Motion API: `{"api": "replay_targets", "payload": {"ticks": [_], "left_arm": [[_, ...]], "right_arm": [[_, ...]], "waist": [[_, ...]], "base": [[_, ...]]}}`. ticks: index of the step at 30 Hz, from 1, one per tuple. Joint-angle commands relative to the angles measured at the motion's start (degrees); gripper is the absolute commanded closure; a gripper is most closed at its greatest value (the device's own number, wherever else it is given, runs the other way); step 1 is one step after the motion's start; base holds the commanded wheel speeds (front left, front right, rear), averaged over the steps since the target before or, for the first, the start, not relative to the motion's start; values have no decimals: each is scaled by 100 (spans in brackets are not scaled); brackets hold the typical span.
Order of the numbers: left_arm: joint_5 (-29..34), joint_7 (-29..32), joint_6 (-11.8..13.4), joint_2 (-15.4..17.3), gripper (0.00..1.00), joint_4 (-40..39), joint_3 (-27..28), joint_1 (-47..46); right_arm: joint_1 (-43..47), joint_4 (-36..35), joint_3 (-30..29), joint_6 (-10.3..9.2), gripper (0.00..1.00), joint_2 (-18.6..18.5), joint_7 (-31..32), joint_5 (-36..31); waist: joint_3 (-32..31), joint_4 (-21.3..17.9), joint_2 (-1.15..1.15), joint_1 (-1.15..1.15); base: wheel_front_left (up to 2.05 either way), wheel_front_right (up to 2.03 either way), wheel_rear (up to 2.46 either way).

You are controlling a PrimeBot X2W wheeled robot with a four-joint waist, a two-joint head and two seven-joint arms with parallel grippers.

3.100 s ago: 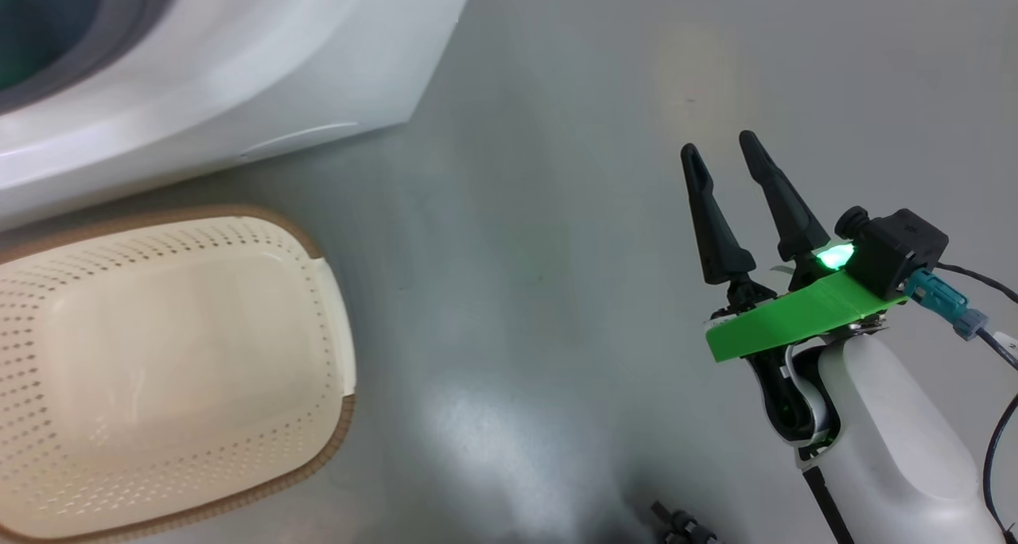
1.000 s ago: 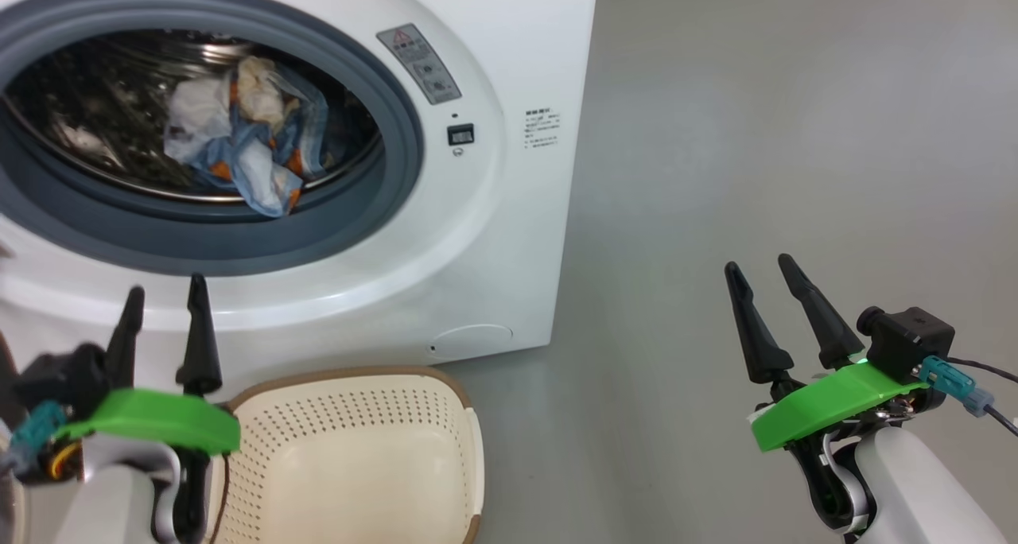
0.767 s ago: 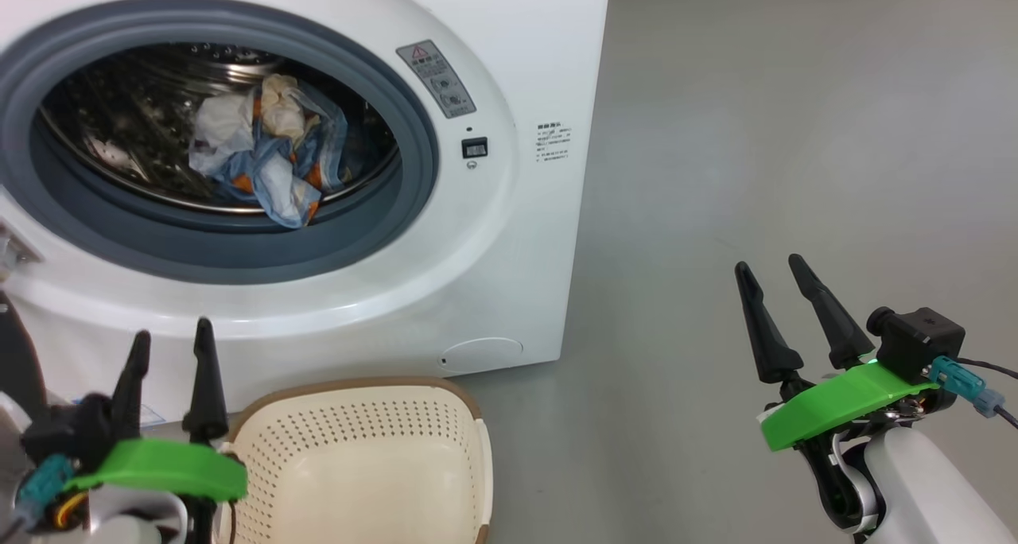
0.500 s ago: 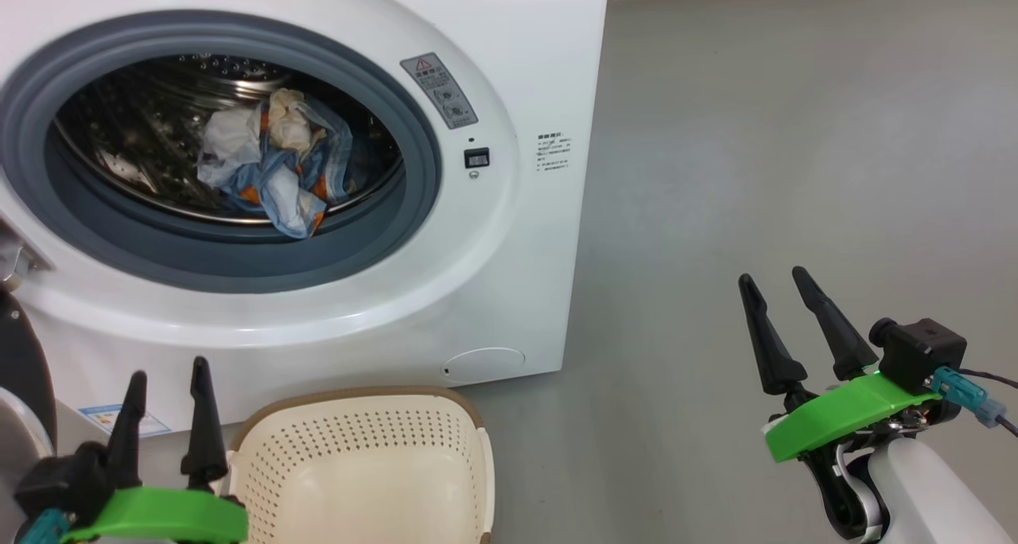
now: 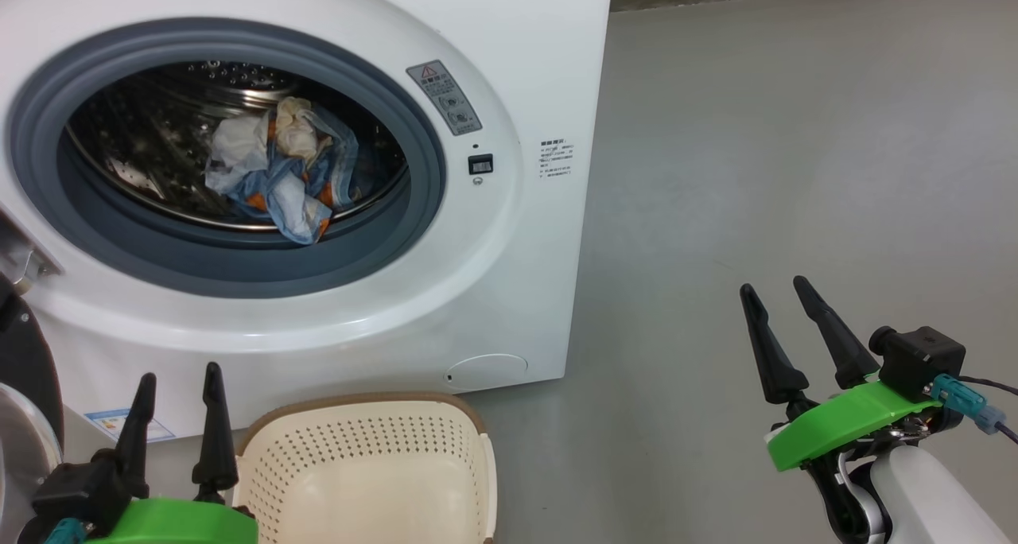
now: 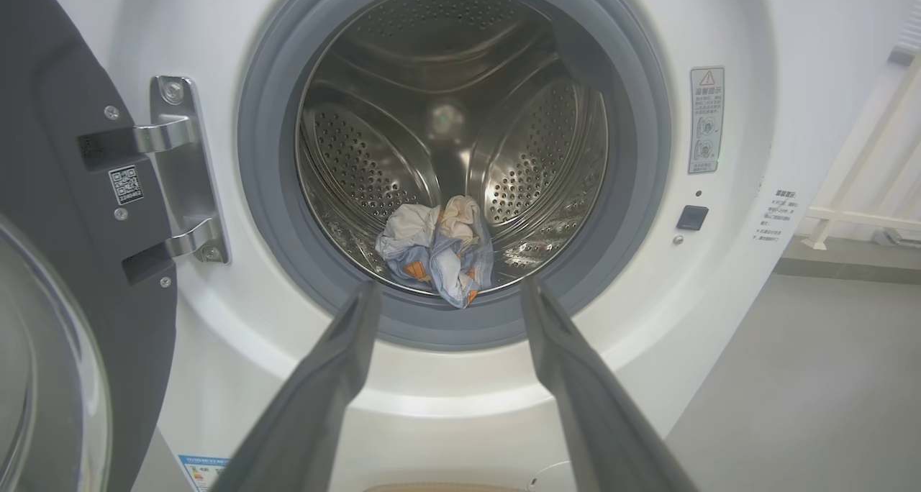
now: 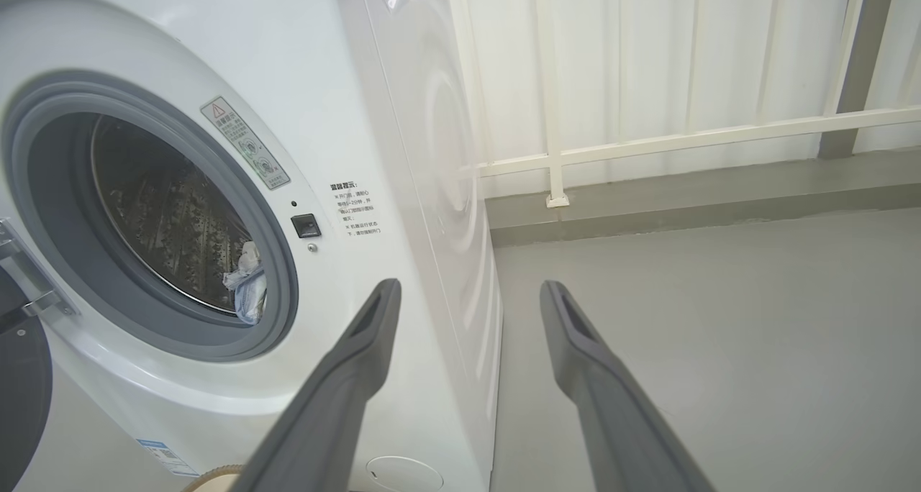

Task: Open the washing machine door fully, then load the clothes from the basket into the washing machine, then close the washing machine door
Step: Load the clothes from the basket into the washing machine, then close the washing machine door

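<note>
Both agape: left claw [image 5: 179,373], right claw [image 5: 773,284]; clothes [image 5: 274,178] inside washing machine [image 5: 509,67].

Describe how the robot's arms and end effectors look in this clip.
The left end effector and right end effector each have two long, tapered black fingers on a bright green plate. The right carries a small black camera box with a teal plug and dark cable, above a glossy white forearm.
</note>
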Motion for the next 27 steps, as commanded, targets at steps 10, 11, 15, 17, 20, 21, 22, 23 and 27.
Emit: {"api": "replay_targets", "payload": {"ticks": [10, 11, 15, 17, 20, 21, 22, 23, 27], "left_arm": [[93, -31, 58, 141, 0, -121, 120, -117], [97, -31, 63, 143, 0, -125, 116, -119], [106, -32, 91, 151, 0, -132, 105, -118], [107, -32, 96, 153, 0, -134, 102, -119], [91, -32, 102, 157, 0, -144, 106, -125], [87, -32, 100, 162, 0, -144, 107, -129], [82, -33, 97, 165, 0, -143, 107, -133], [80, -33, 96, 166, 0, -143, 107, -136], [73, -34, 96, 165, 0, -141, 105, -140]], "right_arm": [[-34, -97, 190, 26, 0, -98, -46, -45], [-38, -97, 196, 26, 0, -96, -46, -44], [-51, -98, 201, 26, 0, -90, -46, -40], [-52, -97, 199, 26, 0, -88, -46, -40], [-52, -94, 195, 26, 0, -83, -46, -42], [-53, -94, 194, 26, 0, -81, -46, -42], [-53, -95, 194, 26, 0, -80, -46, -42], [-53, -96, 194, 26, 0, -80, -46, -43], [-49, -95, 203, 26, 0, -81, -46, -47]], "waist": [[-11, -33, 0, 0], [-9, -36, 0, 0], [2, -47, 0, 0], [4, -48, 0, 0], [8, -50, 0, 0], [10, -50, 0, 0], [10, -51, 0, 0], [11, -50, 0, 0], [4, -49, 0, 0]], "base": [[0, 0, 0], [0, 0, 0], [0, 0, 0], [0, 0, 0], [0, 0, 0], [0, 0, 0], [0, 0, 0], [0, 0, 0], [0, 0, 0]]}}
